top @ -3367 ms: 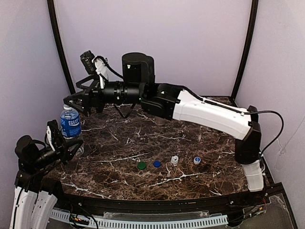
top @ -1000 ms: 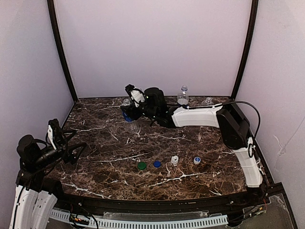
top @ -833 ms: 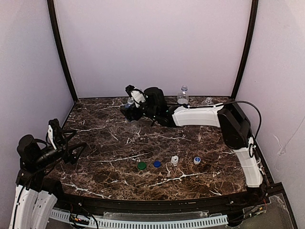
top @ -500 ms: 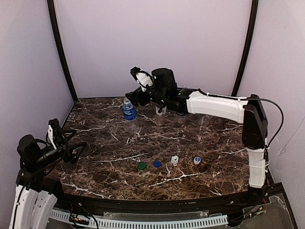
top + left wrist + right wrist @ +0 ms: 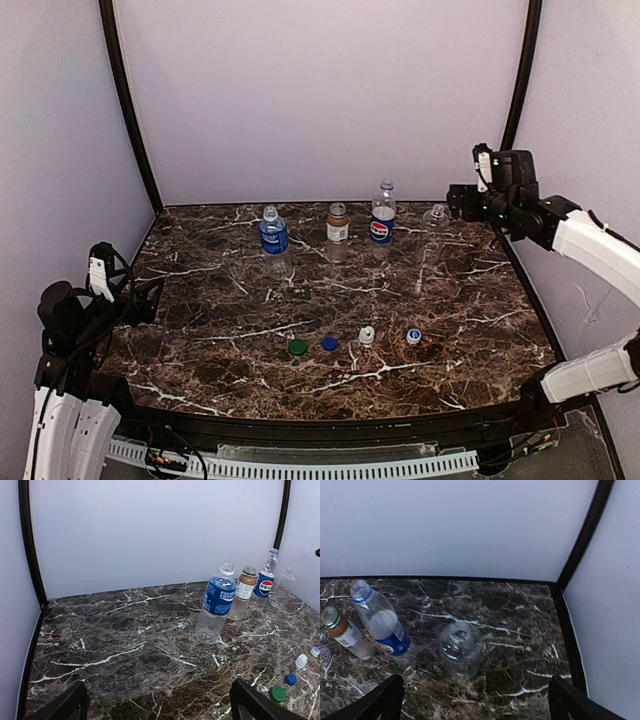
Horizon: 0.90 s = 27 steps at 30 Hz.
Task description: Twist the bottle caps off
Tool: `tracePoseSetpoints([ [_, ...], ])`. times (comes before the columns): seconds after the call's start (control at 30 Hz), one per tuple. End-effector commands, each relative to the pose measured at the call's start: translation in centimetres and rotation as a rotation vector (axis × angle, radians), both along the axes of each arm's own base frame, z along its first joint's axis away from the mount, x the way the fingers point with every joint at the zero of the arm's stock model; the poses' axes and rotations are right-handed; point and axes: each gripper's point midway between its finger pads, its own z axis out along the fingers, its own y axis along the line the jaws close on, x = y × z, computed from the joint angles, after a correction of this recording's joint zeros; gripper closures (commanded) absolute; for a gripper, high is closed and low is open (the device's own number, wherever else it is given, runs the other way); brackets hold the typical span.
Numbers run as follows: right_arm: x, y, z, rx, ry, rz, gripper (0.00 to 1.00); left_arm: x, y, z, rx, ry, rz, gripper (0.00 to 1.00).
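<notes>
Four bottles stand in a row at the back, all with bare necks: blue-label (image 5: 273, 238), brown-filled (image 5: 337, 230), Pepsi (image 5: 382, 222) and plain clear (image 5: 435, 225). Four bottle caps lie in a line near the front: green (image 5: 297, 347), dark blue (image 5: 329, 343), white (image 5: 367, 336), white with a blue mark (image 5: 414, 336). My right gripper (image 5: 458, 203) hangs open and empty in the back right corner, beside the plain clear bottle (image 5: 461, 647). My left gripper (image 5: 145, 295) is open and empty at the left edge, facing the blue-label bottle (image 5: 217, 602).
Black frame posts (image 5: 515, 100) and pale walls close the table in at the back and sides. The marble tabletop (image 5: 240, 300) shows bare between the bottle row and the caps. A raised black rim (image 5: 567, 625) runs along the right edge.
My right gripper opened off the blue-label bottle, left it standing at the back left, and swung away to the back right corner. The left arm drew back slightly.
</notes>
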Motion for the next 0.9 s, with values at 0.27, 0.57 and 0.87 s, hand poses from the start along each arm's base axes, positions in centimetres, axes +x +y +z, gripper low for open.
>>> tracePoseSetpoints([
  [0.27,-7.1,-16.2,-12.1,0.278,0.248,-0.4,0.01,0.7,2.7,-1.7,0.03,0.065,0.146,0.01],
  [0.57,-10.7,-18.5,-13.7,0.341,0.153,-0.586,0.01,0.9,4.2,-2.0,0.035,0.076,0.22,0.01],
  [0.87,-13.4,-17.1,-12.5,0.357,-0.16,-0.425,0.01,1.7,4.7,-3.3,0.027,0.102,0.237,0.01],
])
